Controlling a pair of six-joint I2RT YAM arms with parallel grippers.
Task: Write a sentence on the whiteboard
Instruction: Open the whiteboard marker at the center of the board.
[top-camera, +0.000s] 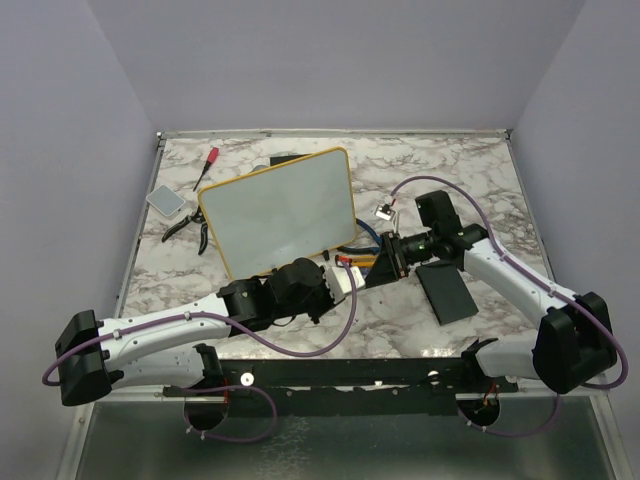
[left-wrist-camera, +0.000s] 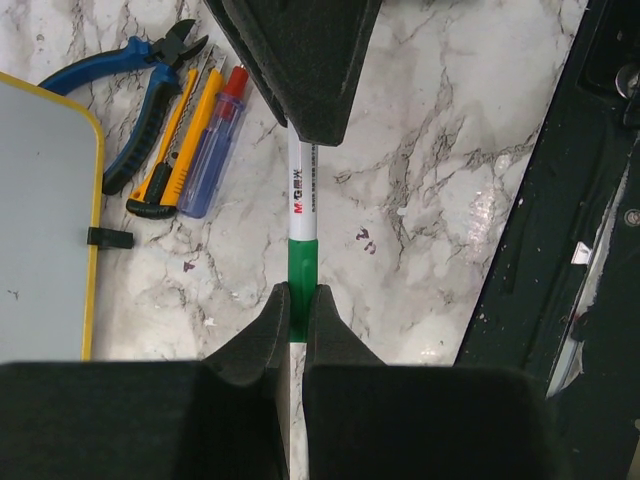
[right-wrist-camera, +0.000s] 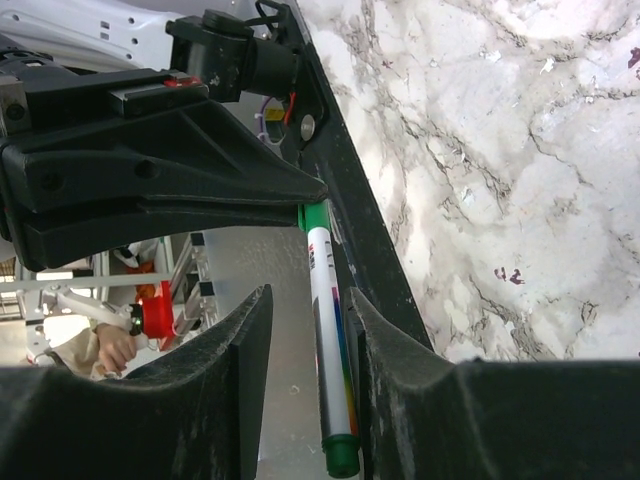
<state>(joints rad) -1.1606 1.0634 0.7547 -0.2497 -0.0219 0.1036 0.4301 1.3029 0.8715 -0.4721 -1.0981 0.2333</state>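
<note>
The whiteboard (top-camera: 280, 212) with its yellow-orange frame stands tilted in the middle of the table; its corner shows in the left wrist view (left-wrist-camera: 45, 220). No writing shows on it. A white marker (left-wrist-camera: 300, 200) with a green cap hangs between the two grippers. My left gripper (left-wrist-camera: 300, 292) is shut on the green cap end. My right gripper (right-wrist-camera: 305, 300) is open around the marker's white body (right-wrist-camera: 328, 340); the marker lies against one finger and a gap shows on the other side. Both grippers meet just in front of the board's near right corner (top-camera: 362, 270).
Blue pliers (left-wrist-camera: 140, 75), a yellow utility knife (left-wrist-camera: 170, 150) and a red-and-blue pen (left-wrist-camera: 215, 140) lie beside the board. A black pad (top-camera: 445, 292) lies to the right. A grey pad (top-camera: 167, 199), a red screwdriver (top-camera: 207, 165) and black pliers (top-camera: 185, 228) lie to the left.
</note>
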